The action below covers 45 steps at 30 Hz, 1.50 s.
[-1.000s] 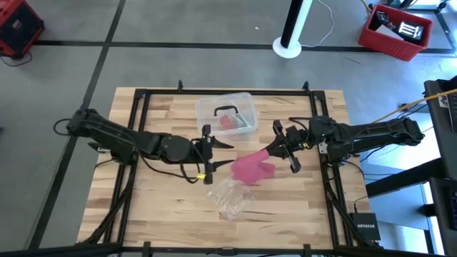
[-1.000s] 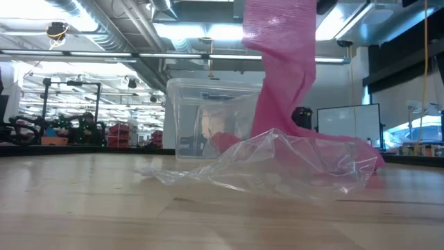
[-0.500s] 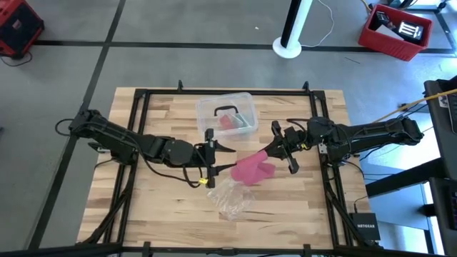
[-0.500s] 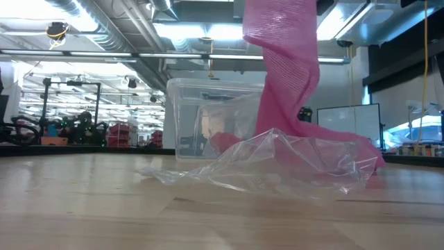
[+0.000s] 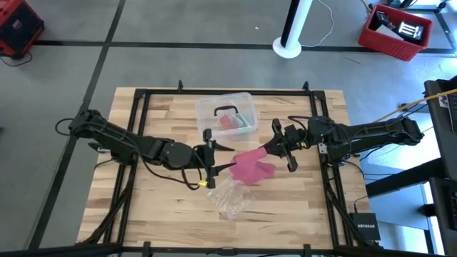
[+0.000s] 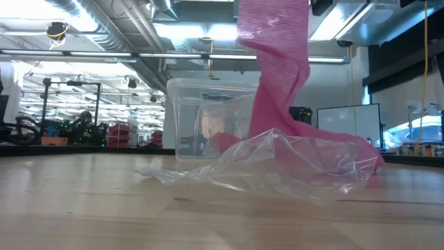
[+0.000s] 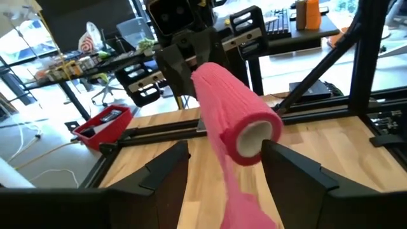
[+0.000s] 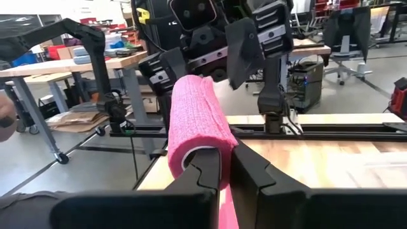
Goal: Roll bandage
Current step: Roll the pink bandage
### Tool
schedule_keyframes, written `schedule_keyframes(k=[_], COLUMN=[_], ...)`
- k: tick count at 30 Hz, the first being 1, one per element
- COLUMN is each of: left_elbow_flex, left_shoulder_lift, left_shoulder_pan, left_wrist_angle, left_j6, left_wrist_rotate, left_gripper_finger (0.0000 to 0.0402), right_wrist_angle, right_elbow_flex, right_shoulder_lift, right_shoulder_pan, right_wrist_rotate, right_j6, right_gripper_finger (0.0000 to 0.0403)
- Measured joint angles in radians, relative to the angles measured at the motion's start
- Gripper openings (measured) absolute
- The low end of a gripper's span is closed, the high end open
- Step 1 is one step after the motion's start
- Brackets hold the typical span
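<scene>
The pink bandage (image 5: 250, 164) is partly wound into a roll (image 7: 232, 105) that is held level in the air over the middle of the table. Its loose tail (image 6: 277, 83) hangs down, and the tail's end (image 6: 340, 142) lies on the wood behind the clear wrapper. My right gripper (image 8: 227, 166) is shut on the roll's right end. My left gripper (image 5: 211, 158) is open, level, with a finger (image 7: 168, 168) on either side of the roll's hollow free end (image 7: 257, 137); no touch shows. My right gripper grips the roll at the rim of its right end (image 8: 191, 156), level, coming from the table's right along the roll. One finger (image 8: 206, 168) seems to be in the hollow end, the other (image 8: 254, 168) outside. The roll is lifted clear, level, tail hanging slack.
A crumpled clear plastic wrapper (image 5: 230, 198) lies near the table's front, under the roll. A clear plastic box (image 5: 226, 114) with pink and green contents stands toward the far edge. Bare wood lies to the left and right of these.
The hanging tail has shifted a little to one side and its folds have changed, while its end stays on the table. Both grippers have kept their places, the left open and the right shut.
</scene>
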Motion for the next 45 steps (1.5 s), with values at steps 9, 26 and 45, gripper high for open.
schedule_keyframes(k=[9,26,45], left_elbow_flex=[0.000,0.001,0.071], left_shoulder_lift=[-0.001,0.017,-0.077], left_shoulder_pan=[0.001,0.000,0.002], left_wrist_angle=[0.017,0.028,0.067], left_j6=[0.011,0.142,0.307], left_wrist_rotate=[-0.016,-0.057,-0.095], left_gripper_finger=[0.0192,0.0141,0.0008], right_wrist_angle=[-0.010,0.095,-0.763], right_elbow_flex=[0.000,0.001,0.261], right_shoulder_lift=[0.002,0.093,-0.110], right_shoulder_pan=[0.001,0.001,0.001], right_wrist_rotate=[-0.009,0.010,0.271], right_j6=[0.004,0.055,-0.132], right_gripper_finger=[0.0021,0.0024,0.0142])
